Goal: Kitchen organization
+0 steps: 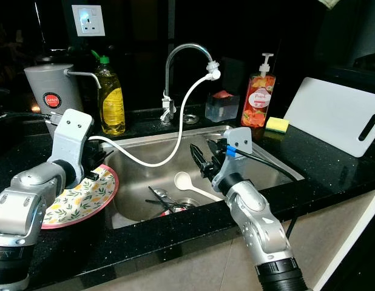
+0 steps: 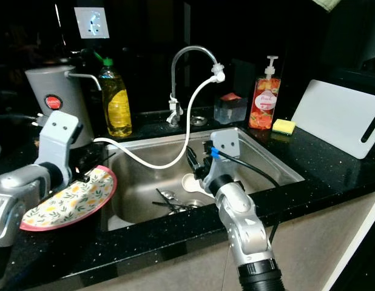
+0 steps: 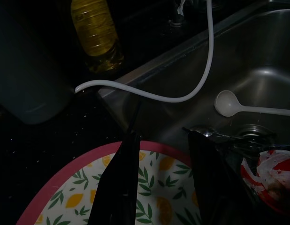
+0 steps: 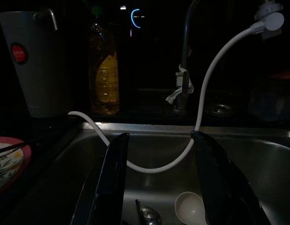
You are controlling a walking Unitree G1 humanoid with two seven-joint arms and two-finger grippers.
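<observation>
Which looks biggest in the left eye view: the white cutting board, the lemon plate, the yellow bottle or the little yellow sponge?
1. White cutting board and lemon plate: about alike, and the plate is nearer the camera, so no ranking.
2. Yellow bottle.
3. Yellow sponge, smallest.

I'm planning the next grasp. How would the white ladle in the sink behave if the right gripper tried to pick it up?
The white ladle looks like thin plastic, so probably light and stiff. It lies in the steel sink by the drain, likely wet and slippery. Its round bowl may let it rock or slide when the open right gripper closes on the slim handle.
</observation>
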